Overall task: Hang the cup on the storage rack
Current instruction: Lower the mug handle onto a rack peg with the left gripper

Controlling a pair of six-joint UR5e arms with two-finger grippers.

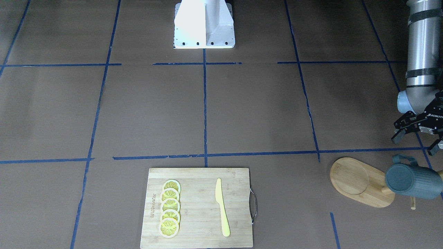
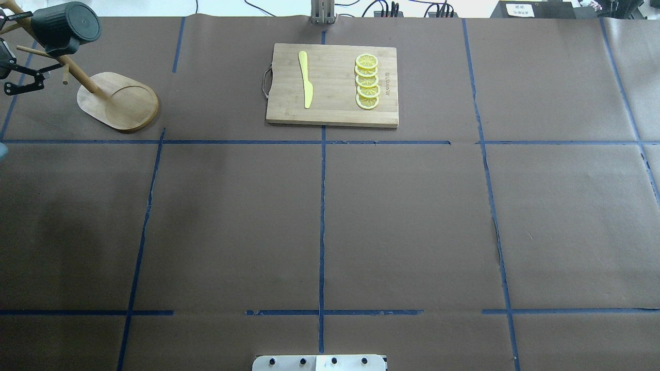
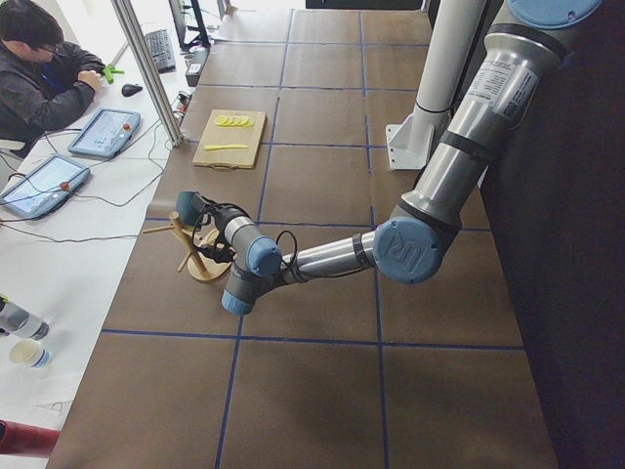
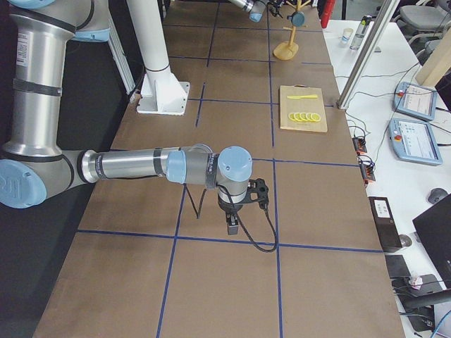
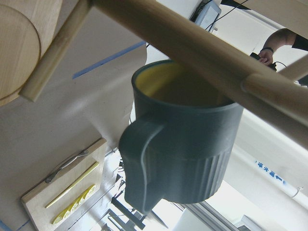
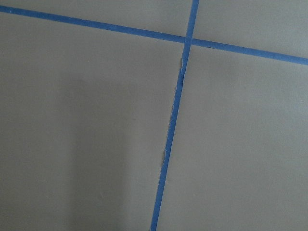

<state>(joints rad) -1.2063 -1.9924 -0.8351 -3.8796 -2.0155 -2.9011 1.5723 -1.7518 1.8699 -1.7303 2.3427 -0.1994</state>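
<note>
Cup rests on rack peg; L hand wide, empty, just beside; R hand wide, empty, above bare table.

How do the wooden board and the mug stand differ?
The cutting board is a flat rectangle; the storage rack has an oval base with a post and pegs. The board carries lemon slices and a knife; the rack holds the cup. Both are light bamboo.

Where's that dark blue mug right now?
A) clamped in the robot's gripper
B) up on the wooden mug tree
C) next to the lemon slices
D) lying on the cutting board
B: the cup hangs up among the pegs of the storage rack, and the left gripper is open beside it, not touching it.
</note>
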